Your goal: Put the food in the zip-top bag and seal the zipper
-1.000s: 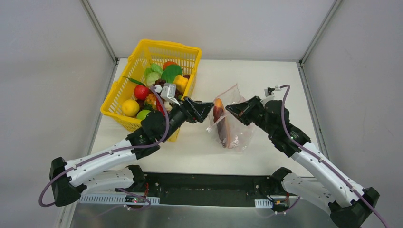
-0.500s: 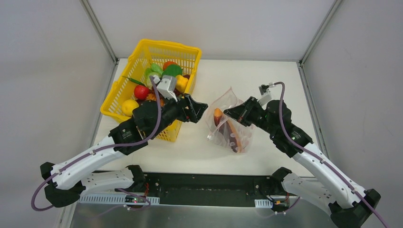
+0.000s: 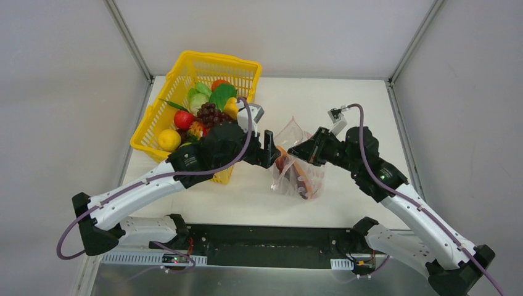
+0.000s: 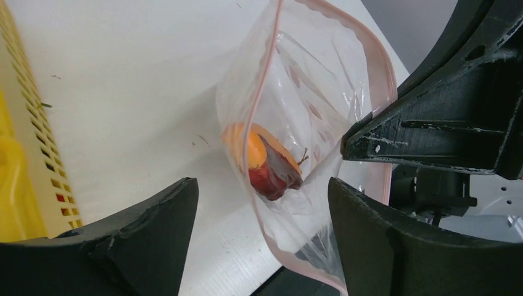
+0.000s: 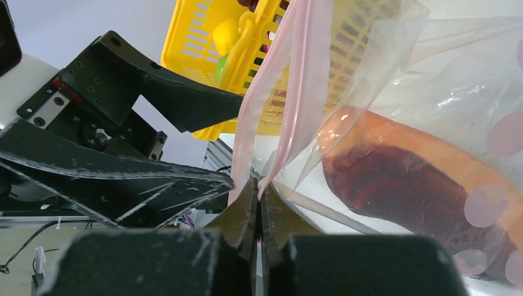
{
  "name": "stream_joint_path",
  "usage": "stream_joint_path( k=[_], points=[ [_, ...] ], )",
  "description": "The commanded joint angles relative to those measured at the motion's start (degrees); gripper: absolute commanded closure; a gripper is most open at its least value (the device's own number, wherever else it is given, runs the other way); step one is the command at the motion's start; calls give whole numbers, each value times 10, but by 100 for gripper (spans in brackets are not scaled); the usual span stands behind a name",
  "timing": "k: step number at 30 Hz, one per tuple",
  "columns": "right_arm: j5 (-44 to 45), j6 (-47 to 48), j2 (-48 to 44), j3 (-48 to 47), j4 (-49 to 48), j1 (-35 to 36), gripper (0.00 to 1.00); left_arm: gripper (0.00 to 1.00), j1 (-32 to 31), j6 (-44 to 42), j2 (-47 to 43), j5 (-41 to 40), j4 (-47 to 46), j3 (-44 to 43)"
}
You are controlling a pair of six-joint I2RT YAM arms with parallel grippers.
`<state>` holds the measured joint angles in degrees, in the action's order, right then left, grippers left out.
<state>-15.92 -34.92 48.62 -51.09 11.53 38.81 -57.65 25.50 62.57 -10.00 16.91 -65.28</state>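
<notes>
Top external view: a white table (image 3: 358, 105) with two robot arms reaching in from its near edge. At the far left corner sits a yellow basket (image 3: 161, 102) holding toy food: a lemon (image 3: 168, 139) at its near left, a red fruit (image 3: 182, 119) beside it, grapes (image 3: 208, 113) in the middle and leafy greens (image 3: 216, 94) toward the far side. The left arm crosses the basket's near right corner. The left gripper (image 3: 270, 150) hangs just right of the basket, facing the bag, its fingers spread wide with nothing between them. The clear bag (image 3: 293, 131) stands around the middle of the table, well apart from every edge and just beside the left gripper. Inside it lies a food piece (image 3: 300, 179), orange on one side and dark red on the other. The right gripper (image 3: 295, 150) comes in from the right, its fingers pressed together on the bag's upper rim. Left wrist view: the two spread fingers frame the bag's gaping mouth, the food piece sits low inside, and the dark tip of the right gripper meets the rim on the right side. Right wrist view: the fingers pinch the pink zipper (image 5: 299, 80) where it rises from them, its two strips running close together near the grip. The food piece shows through the plastic on the right, and the basket shows behind the bag.
</notes>
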Motion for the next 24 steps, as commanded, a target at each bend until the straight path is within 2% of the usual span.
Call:
stream_joint_path(
  k=[1,5,9,13,19,24],
  points=[
    [-16,13,0,-21,-7,-1,100,27,4,-12,35,46,31,-46],
    [-14,16,2,-43,25,-1,100,50,4,-5,34,6,36,-37],
    [26,27,32,-102,141,-1,98,81,5,-13,22,-25,25,-24],
    [54,32,51,-153,252,0,97,99,8,-19,33,-45,39,-30],
    [172,54,75,-254,446,1,98,100,11,-9,27,-82,16,-13],
    [195,63,90,-282,491,0,100,100,13,-19,34,-34,-19,-19]
  ],
)
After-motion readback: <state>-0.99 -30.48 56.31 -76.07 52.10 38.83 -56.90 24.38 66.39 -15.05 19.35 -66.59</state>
